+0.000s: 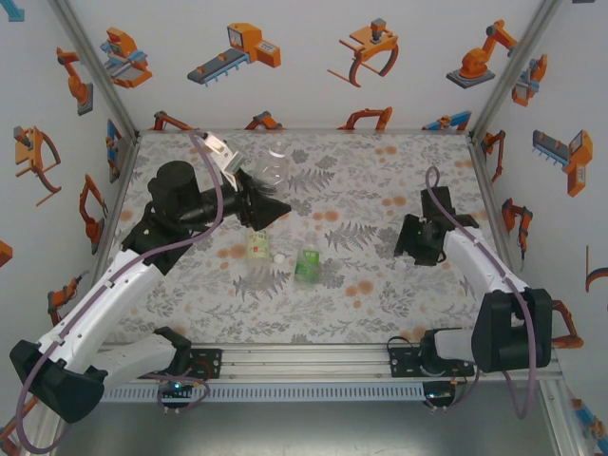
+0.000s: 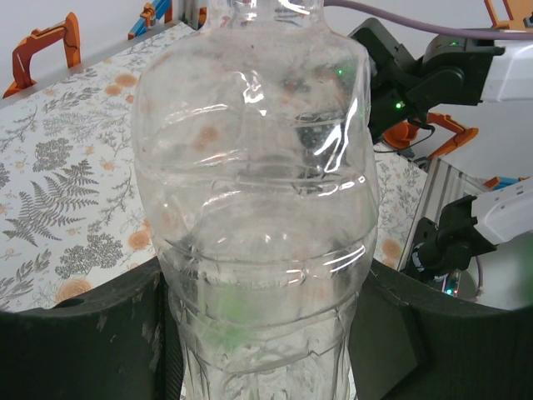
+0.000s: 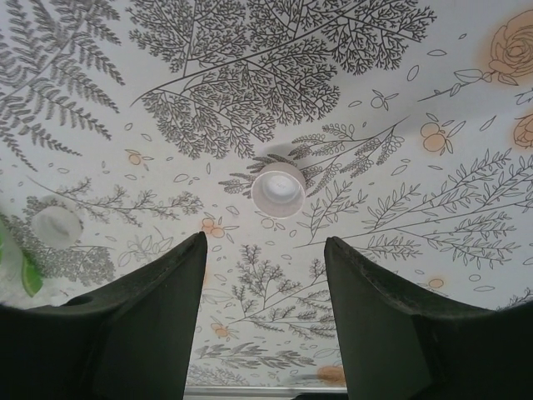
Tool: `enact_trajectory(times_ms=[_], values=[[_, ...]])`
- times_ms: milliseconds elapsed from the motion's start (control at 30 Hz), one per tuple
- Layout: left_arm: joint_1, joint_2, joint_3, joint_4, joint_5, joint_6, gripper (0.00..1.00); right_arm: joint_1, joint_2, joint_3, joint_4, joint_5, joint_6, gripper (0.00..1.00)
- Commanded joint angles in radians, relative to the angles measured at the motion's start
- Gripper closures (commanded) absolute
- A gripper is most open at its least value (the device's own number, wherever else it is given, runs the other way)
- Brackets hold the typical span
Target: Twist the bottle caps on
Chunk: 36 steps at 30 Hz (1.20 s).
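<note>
Closest to my left wrist cam is the clear unlabelled plastic bottle [image 2: 258,208]. My left pincer [image 2: 260,333] is clenched on its lower body, one finger on each side. In the top view it's held up off the counter near the back left. The narrower end looks like it points away from my wrist. I reckon that's on purpose, since it leaves the mouth free for a cap, but I can't actually see the neck.

The cap I'm after is the small white round plastic cap [image 3: 278,190]. It sits on the fern-and-flower print counter [image 3: 416,125] just ahead of my right pincer [image 3: 262,317], hollow side up as far as I can tell. That pincer is released, jaws spread with nothing between them, lined up on the cap so I can drop down and pinch it.

Further out, the yellow-labelled clear bottle [image 1: 256,242] and the green-labelled clear bottle [image 1: 307,266] wait mid-counter, well apart from both pincers. Another tiny white cap [image 1: 279,256] sits between them. No cap looks screwed on yet.
</note>
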Motion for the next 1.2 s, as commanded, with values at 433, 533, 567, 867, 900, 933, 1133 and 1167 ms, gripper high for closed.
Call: enact_trajectory(times_ms=[433, 533, 567, 867, 900, 933, 1133, 1167], values=[[0.003, -0.021, 0.007, 0.044, 0.01, -0.014, 1.0, -0.005, 0.069, -0.043, 0.104, -0.038, -0.048, 0.51], [0.003, -0.02, 0.006, 0.043, 0.008, -0.013, 1.0, -0.005, 0.086, -0.044, 0.111, -0.05, -0.047, 0.51], [0.003, -0.02, 0.005, 0.043, 0.008, -0.011, 1.0, -0.005, 0.089, -0.047, 0.116, -0.058, -0.047, 0.51], [0.003, -0.025, -0.002, 0.053, 0.007, -0.014, 1.0, -0.005, 0.106, -0.055, 0.123, -0.065, -0.048, 0.51], [0.003, -0.025, -0.002, 0.053, 0.007, -0.014, 1.0, -0.005, 0.106, -0.054, 0.122, -0.064, -0.048, 0.51], [0.004, -0.025, -0.004, 0.054, 0.006, -0.014, 1.0, -0.006, 0.108, -0.054, 0.121, -0.064, -0.047, 0.51], [0.003, -0.026, -0.007, 0.058, 0.006, -0.014, 1.0, -0.006, 0.123, -0.047, 0.12, -0.065, -0.048, 0.51], [0.003, -0.026, -0.007, 0.06, 0.006, -0.014, 1.0, -0.005, 0.126, -0.046, 0.12, -0.065, -0.047, 0.51]])
